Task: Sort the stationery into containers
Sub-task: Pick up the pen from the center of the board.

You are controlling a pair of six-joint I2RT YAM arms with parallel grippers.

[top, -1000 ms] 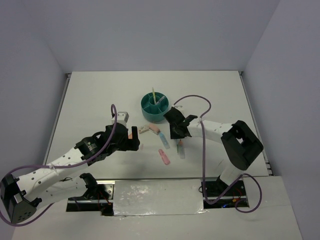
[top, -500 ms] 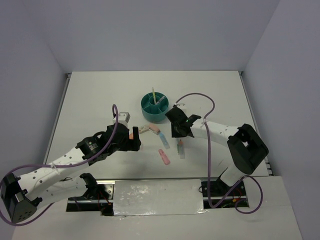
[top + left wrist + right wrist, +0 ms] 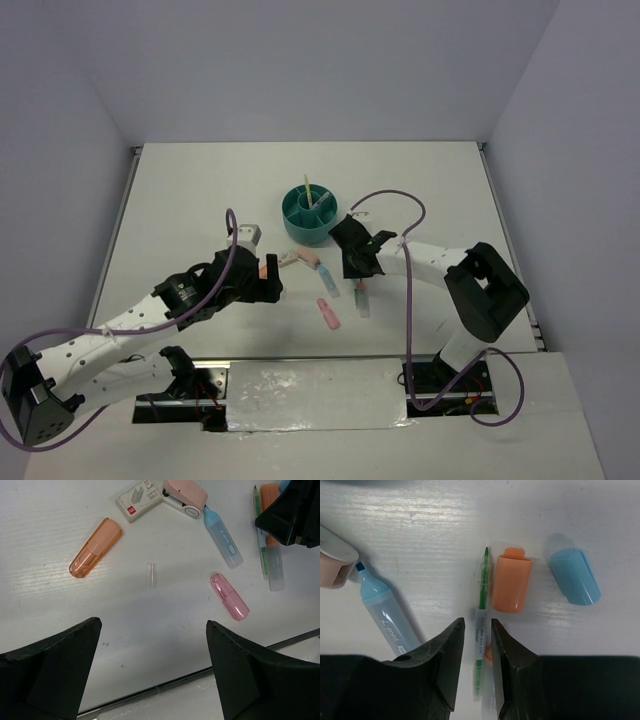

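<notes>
— Where does the left gripper [image 3: 152, 625] stand?

— It hangs over the white tabletop [image 3: 200, 190], toward the near edge, with its jaws spread wide and nothing between them. A tiny clear plastic tube [image 3: 151, 575] lies below it, apart from both fingers.

— And around that tube?

— To its left is a stubby translucent orange highlighter [image 3: 95, 548], lying slantwise. Toward the far edge, a small white cardboard box [image 3: 139, 500] sits just beside a rounded pale pink stapler. To the right lie a pale blue highlighter [image 3: 223, 532] and, closer to the near edge, a translucent pink highlighter [image 3: 229, 596].

— The right gripper?

— The right gripper [image 3: 477, 625] is low over a thin green pen [image 3: 481, 592], with one finger on each side of the barrel. The jaws are drawn in to a narrow gap, but a sliver of table shows on either side, so the pen is not clamped. Just right of the pen lies a stubby orange plastic cap [image 3: 510, 582], and a rounded blue plastic cap [image 3: 575, 576] lies apart from that.

— And the container?

— The round teal plastic organizer [image 3: 290, 215] sits about midway between the left and right edges. A thin yellow pen [image 3: 308, 188] stands in it. The loose pieces lie between it and the near edge.
</notes>
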